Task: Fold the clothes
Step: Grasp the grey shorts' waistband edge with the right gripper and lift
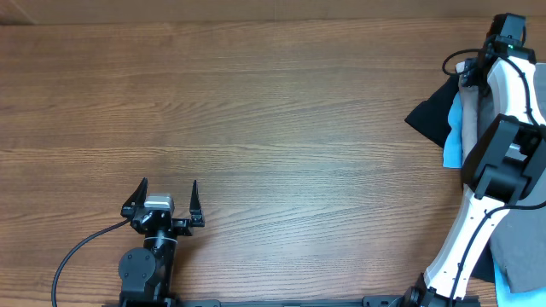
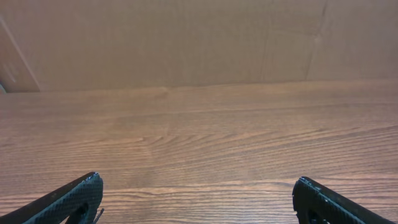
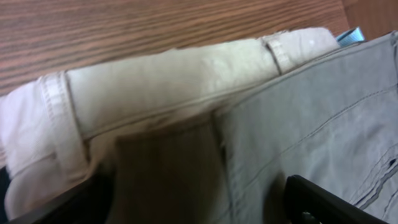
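Left jaws held wide above table (image 1: 256, 102); right jaws held wide over beige garment (image 3: 155, 81) and grey shorts (image 3: 323, 112), black piece (image 1: 426, 115) and light-blue piece (image 1: 452, 145) laid at table edge.

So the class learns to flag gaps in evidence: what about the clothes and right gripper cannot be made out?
- Clothes, overhead: cut by the right edge, covered by the right arm; number unclear.
- Beige garment, right wrist: blurred, cropped by the frame; shape unknown.
- Right gripper, right wrist: blurred; contact with the garment unclear.
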